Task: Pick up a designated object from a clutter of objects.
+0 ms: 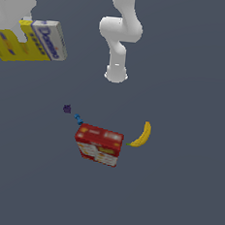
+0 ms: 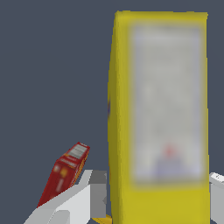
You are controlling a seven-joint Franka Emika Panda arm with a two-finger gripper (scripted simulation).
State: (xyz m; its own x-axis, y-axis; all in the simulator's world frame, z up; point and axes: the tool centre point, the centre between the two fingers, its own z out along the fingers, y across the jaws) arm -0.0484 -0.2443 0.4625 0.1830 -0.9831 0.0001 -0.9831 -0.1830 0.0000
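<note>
The counter (image 1: pixel 184 199) is a plain dark grey-blue surface that fills both views; no walls or room edges show. The arm (image 1: pixel 120 35) rises at the top of the exterior view, its upper links cut off by the frame. At that view's upper left the claw (image 1: pixel 21 27) is clenched on the carton (image 1: pixel 36 41), held up well apart from the other things; the claw's body is partly cropped by the frame edge. In the wrist view the carton (image 2: pixel 162 118) fills much of the picture between the pale fingers (image 2: pixel 83 197), its printed panel too blurred to read, and the far finger barely shows at the edge. The red box (image 1: pixel 99 145) lies near the middle of the exterior view, its label print indistinct. The banana (image 1: pixel 142 135) lies just beside it toward the exterior view's right. A tiny blue piece (image 1: pixel 78 118) and a purple piece (image 1: pixel 67 109) sit near the box, too small to make out.
</note>
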